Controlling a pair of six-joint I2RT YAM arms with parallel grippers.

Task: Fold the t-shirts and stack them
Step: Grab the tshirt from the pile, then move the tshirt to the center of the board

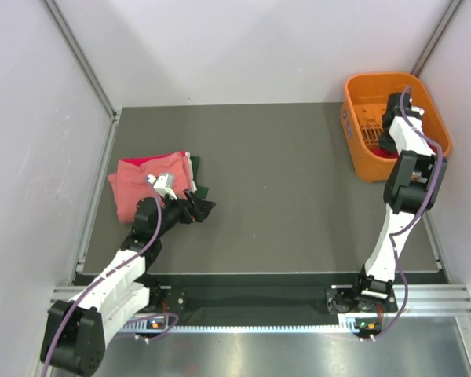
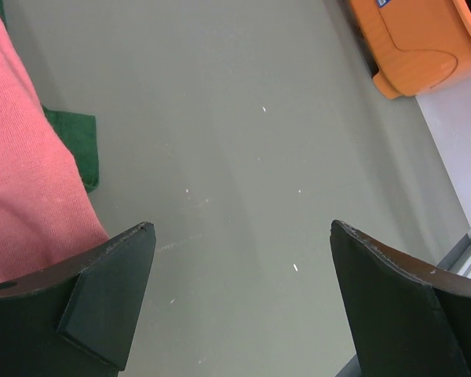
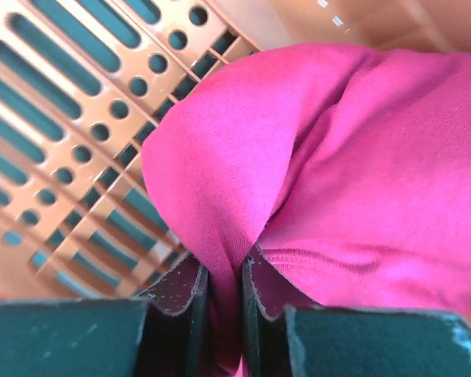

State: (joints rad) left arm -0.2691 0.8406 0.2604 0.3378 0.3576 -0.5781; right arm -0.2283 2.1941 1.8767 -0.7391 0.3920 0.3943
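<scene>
A folded salmon pink t-shirt lies at the table's left on top of a dark green t-shirt; both show at the left edge of the left wrist view, pink over green. My left gripper hovers just right of the stack, open and empty. My right gripper reaches into the orange basket and is shut on a fold of the crimson red t-shirt, which lies inside the basket. A pale cloth edge is in view between the pink and green shirts.
The orange plastic basket stands at the table's back right corner; its slotted wall fills the right wrist view and its corner shows in the left wrist view. White walls and metal rails surround the dark grey table.
</scene>
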